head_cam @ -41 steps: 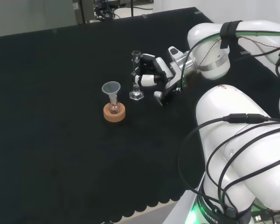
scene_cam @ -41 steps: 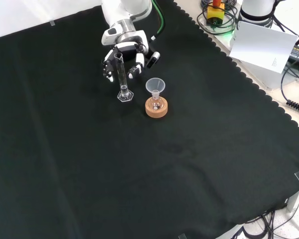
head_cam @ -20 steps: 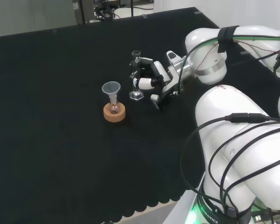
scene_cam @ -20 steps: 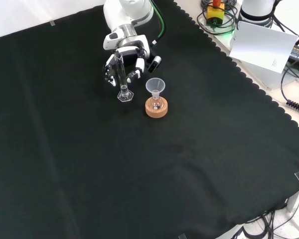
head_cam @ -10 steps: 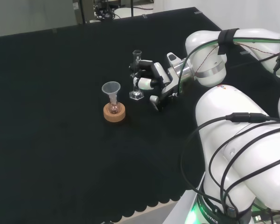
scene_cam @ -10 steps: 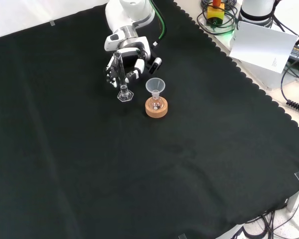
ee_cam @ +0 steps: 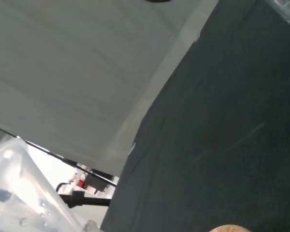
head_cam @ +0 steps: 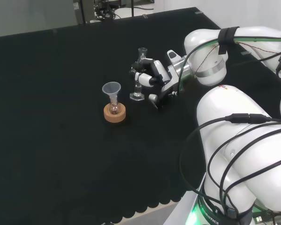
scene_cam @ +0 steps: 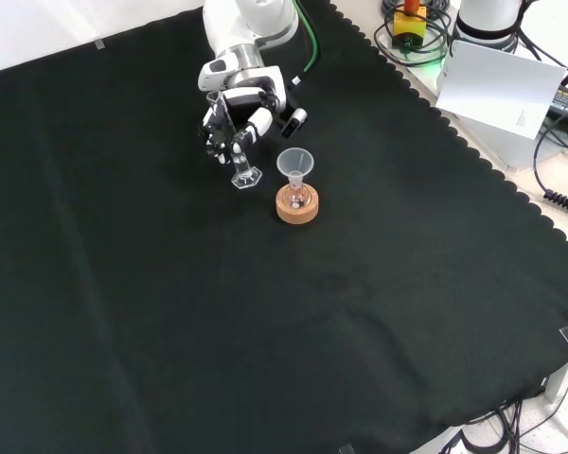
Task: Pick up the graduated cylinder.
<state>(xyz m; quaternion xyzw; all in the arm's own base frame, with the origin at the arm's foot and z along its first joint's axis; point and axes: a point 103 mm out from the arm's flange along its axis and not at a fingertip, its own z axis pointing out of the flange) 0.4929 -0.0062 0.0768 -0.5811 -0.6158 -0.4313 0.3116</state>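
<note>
A: What is hard to make out here?

B: The graduated cylinder (head_cam: 139,70) is clear, so against the black cloth of the counter (head_cam: 61,140) only its rim, some glints and its base read well. In the head view the middle of its tube is hidden behind the fingers (head_cam: 141,77) of the hand (head_cam: 154,77). In the wrist view a blurred clear shape sits at one corner; I cannot tell which piece it is.

A: And the hand itself?

B: Its fingers and thumb are curled round the cylinder's tube, gripping it. In the front view the hand (scene_cam: 241,113) comes down from the top, and the cylinder (scene_cam: 239,156) leans, its top tilted toward the hand, its foot pointing down toward the right.

A: How does the cylinder look?

B: Slim and transparent, with a small hexagonal foot (scene_cam: 247,177). Whether the foot touches the cloth, I cannot tell.

A: Where is it on the counter?

B: Just beside a clear funnel (scene_cam: 294,165) set in a small flask on a cork ring (scene_cam: 296,206); the cylinder is to the left of these in the front view, right of them in the head view, apart from both.
</note>
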